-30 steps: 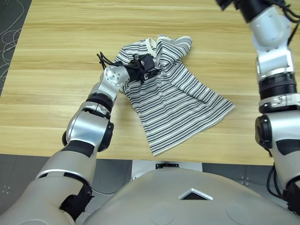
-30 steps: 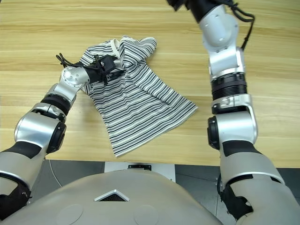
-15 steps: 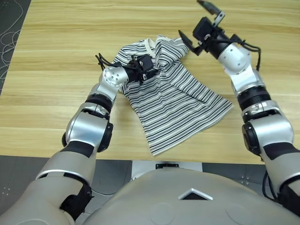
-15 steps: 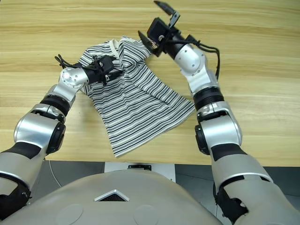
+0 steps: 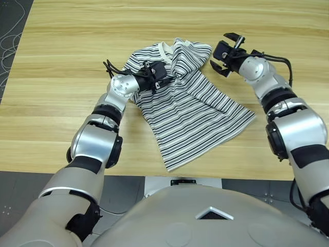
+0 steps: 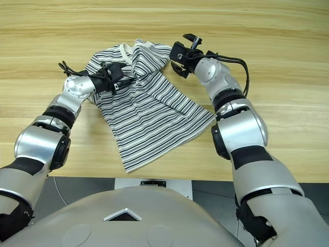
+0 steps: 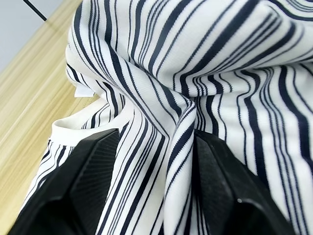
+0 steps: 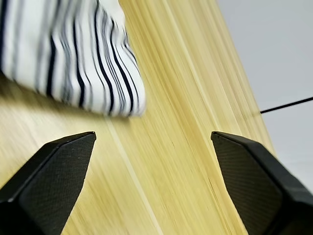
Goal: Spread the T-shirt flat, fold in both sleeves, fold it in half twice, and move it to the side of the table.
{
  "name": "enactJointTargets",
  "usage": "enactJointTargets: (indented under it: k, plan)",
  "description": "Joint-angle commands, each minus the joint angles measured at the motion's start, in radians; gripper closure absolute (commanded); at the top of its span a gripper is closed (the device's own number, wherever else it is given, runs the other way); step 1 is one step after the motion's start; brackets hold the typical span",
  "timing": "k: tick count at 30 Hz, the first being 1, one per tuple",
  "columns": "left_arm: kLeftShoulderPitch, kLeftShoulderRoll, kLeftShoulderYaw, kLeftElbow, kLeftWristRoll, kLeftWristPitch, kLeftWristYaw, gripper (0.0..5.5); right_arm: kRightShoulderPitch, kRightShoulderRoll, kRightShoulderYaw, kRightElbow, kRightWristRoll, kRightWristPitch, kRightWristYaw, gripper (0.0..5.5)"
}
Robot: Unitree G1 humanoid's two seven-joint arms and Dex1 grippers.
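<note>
Soft, limp striped T-shirt (image 5: pixel 190 108) lay crumpled on the table (image 5: pixel 61 62), left gripper (image 5: pixel 157 77) part open around fabric beside its collar (image 5: pixel 165 49), right gripper (image 5: pixel 223 52) released, just beside its bunched sleeve (image 5: pixel 199 49), likely the next hold.

Light wooden surface (image 5: pixel 67 41), plank grain running across, striped T-shirt (image 5: pixel 190 110) lying crumpled on it near the front edge

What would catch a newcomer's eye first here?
The striped T-shirt lies rumpled in the middle of the wooden table, not yet spread flat. The left end effector is part open around a fold near its collar, while the right end effector is open just beside the bunched cloth at its far right corner.
</note>
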Motion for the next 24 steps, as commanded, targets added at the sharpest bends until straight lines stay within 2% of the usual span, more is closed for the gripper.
enactJointTargets:
  k: [1,6,12,16,18,20,22,24]
  plan:
    - [0.114,0.014,-0.028,0.059,0.056,0.065,-0.043,2.88,-0.056,-0.088,-0.004,0.013,-0.02,0.039,-0.007,1.13]
    - [0.124,0.004,-0.02,0.059,0.049,0.066,-0.034,2.88,-0.1,-0.111,-0.051,-0.005,0.013,0.007,-0.031,1.13]
    - [0.167,-0.004,-0.048,0.038,0.073,0.006,-0.056,2.88,-0.116,-0.003,-0.068,-0.014,0.036,-0.033,-0.027,1.13]
    - [0.245,0.012,-0.086,-0.015,0.08,-0.104,-0.128,2.88,-0.04,0.032,-0.082,-0.031,0.064,-0.068,0.045,1.13]
    - [0.255,0.021,-0.082,-0.032,0.068,-0.121,-0.141,2.88,0.082,-0.001,-0.101,-0.095,0.116,-0.125,0.157,1.13]
    - [0.238,0.028,-0.072,-0.037,0.057,-0.118,-0.145,2.88,0.274,-0.084,-0.14,-0.398,0.252,-0.105,0.341,1.13]
    - [0.209,0.036,-0.06,-0.031,0.042,-0.096,-0.141,2.88,0.437,-0.161,-0.195,-0.77,0.393,0.043,0.474,1.13]
    - [0.184,0.04,-0.048,-0.02,0.03,-0.069,-0.136,2.88,0.543,-0.224,-0.23,-1.021,0.476,0.2,0.547,1.13]
